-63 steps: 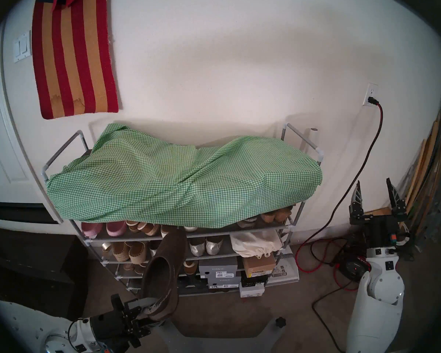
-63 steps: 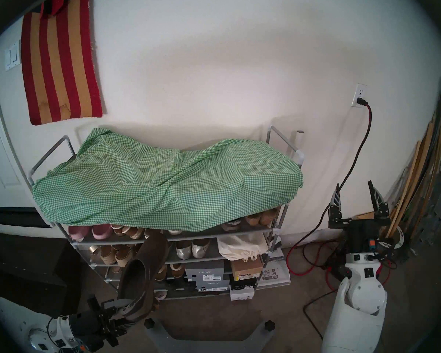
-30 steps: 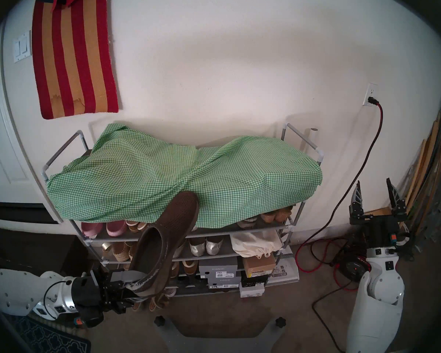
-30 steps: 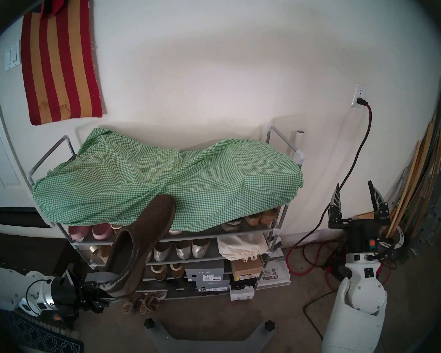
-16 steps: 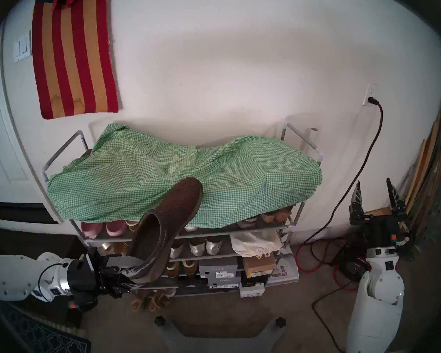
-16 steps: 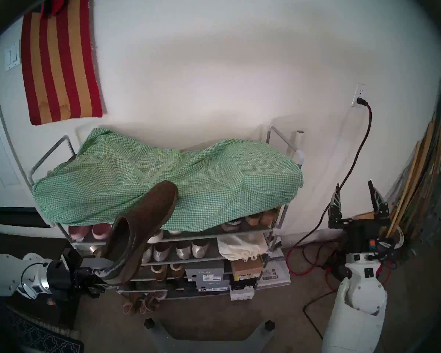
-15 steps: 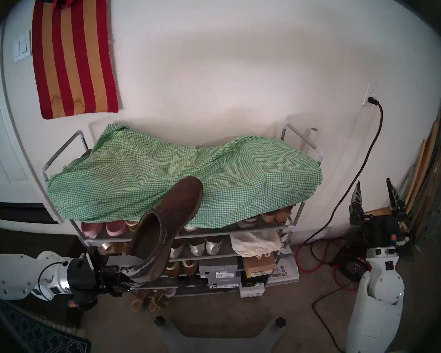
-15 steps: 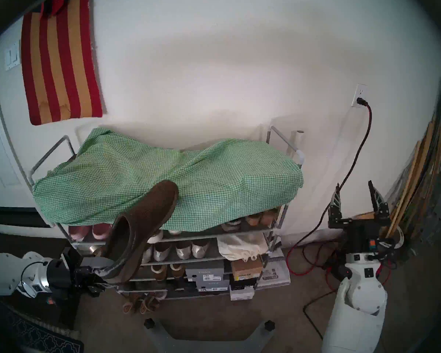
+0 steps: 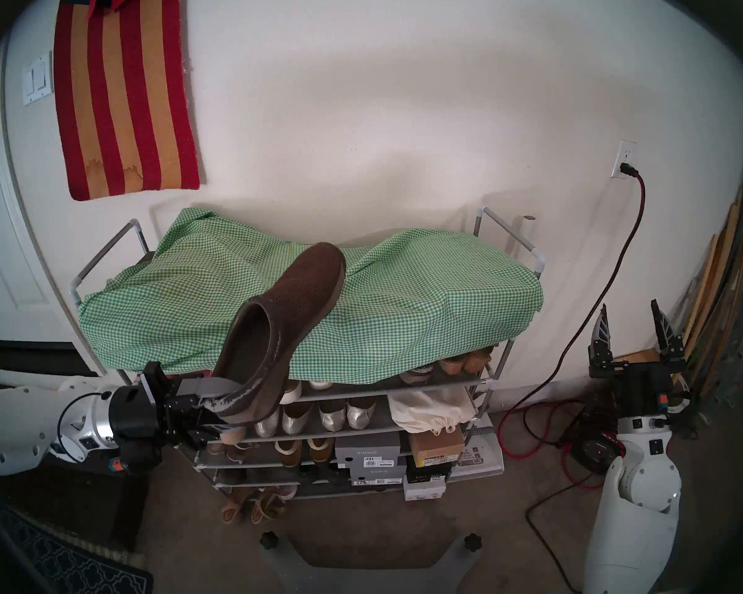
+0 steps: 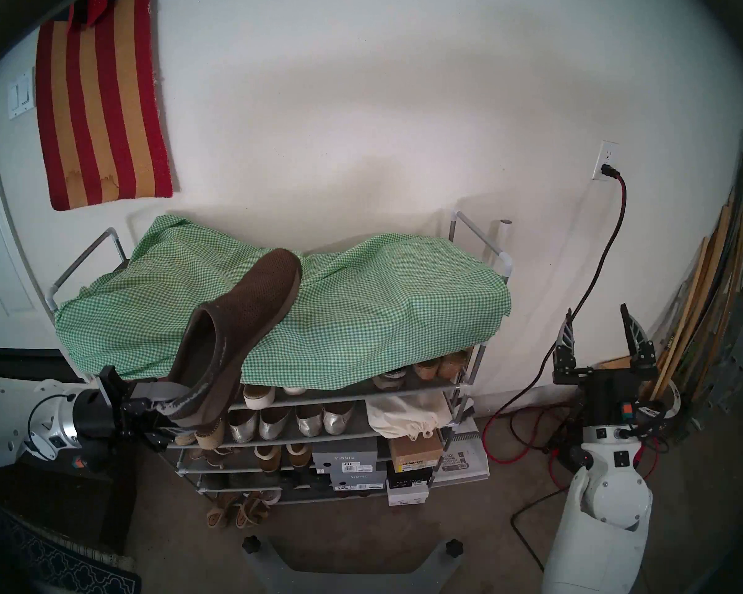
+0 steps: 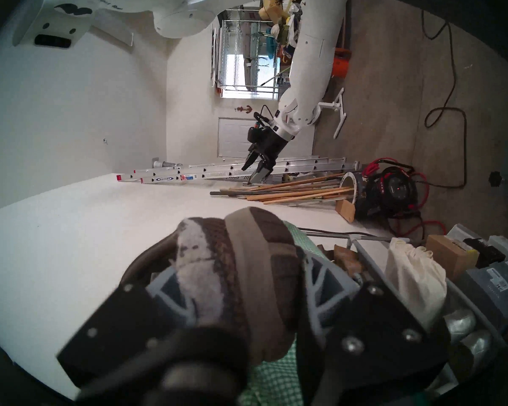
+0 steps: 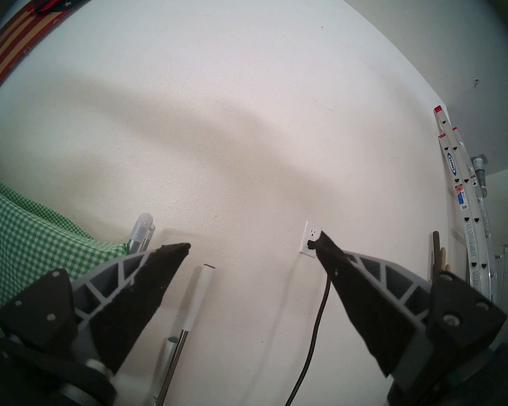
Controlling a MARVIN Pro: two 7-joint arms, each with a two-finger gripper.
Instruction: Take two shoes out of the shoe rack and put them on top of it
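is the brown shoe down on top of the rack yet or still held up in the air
Held up. The left hand grips the brown shoe by its heel, toe tilted up over the green checked cloth covering the rack.

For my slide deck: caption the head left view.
Left gripper holds brown clog above gingham-draped shoe rack.

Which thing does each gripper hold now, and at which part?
The left gripper holds a brown shoe by the worn heel collar. The right gripper is open and holds nothing.

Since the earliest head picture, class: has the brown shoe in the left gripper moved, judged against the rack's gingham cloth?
Yes. The brown shoe, clamped at its heel by the left gripper, has risen: its toe was below the gingham cloth and now lies over the cloth's top.
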